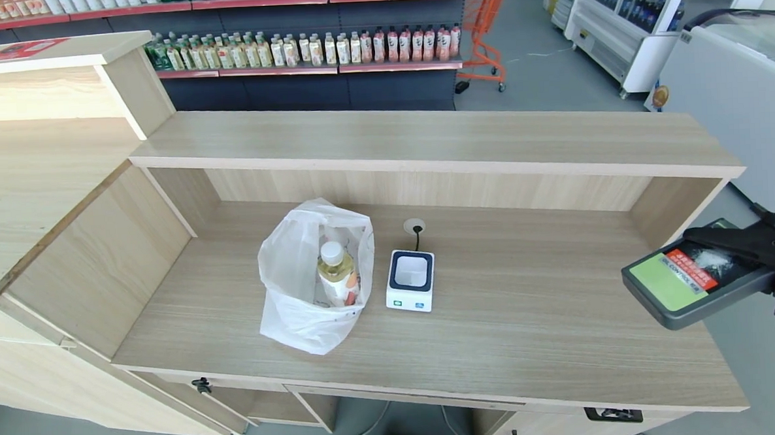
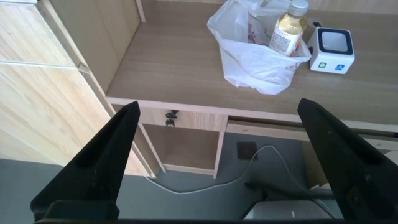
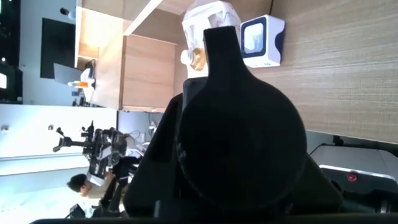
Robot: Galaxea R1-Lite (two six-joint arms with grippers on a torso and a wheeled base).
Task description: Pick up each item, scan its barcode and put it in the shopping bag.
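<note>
**A:** What was the right hand [image 1: 729,248] doing at that point?

**B:** It was clamped on one end of a flat dark pack [image 1: 671,283] with a green and red label. It held the pack up in the air, out past the right end of the desk [image 1: 562,314].

**A:** And the scanner?

**B:** The scanner [image 1: 410,280] sat well off to that hand's left, on the desk and facing upward. The pack was nowhere near its window, so the scan of this item looked not yet done.

**A:** What lay beyond the scanner?

**B:** The shopping bag [image 1: 312,279] stood just beside it, on the side away from the hand, with its mouth open. A capped bottle [image 1: 335,272] of pale drink stood upright inside. Something orange showed next to the bottle, too hidden to name.

**A:** So at least one item was finished?

**B:** That was the fair reading: the bottle was bagged and the pack was in hand. For the pack, the carry to the scanner, the scan and the drop into the bag all remained.

**A:** And the left hand [image 2: 219,109]?

**B:** Its fingers were spread wide apart around nothing. It hung below and in front of the desk edge, with the bag well ahead of it. Whether more items waited elsewhere couldn't be told.
</note>
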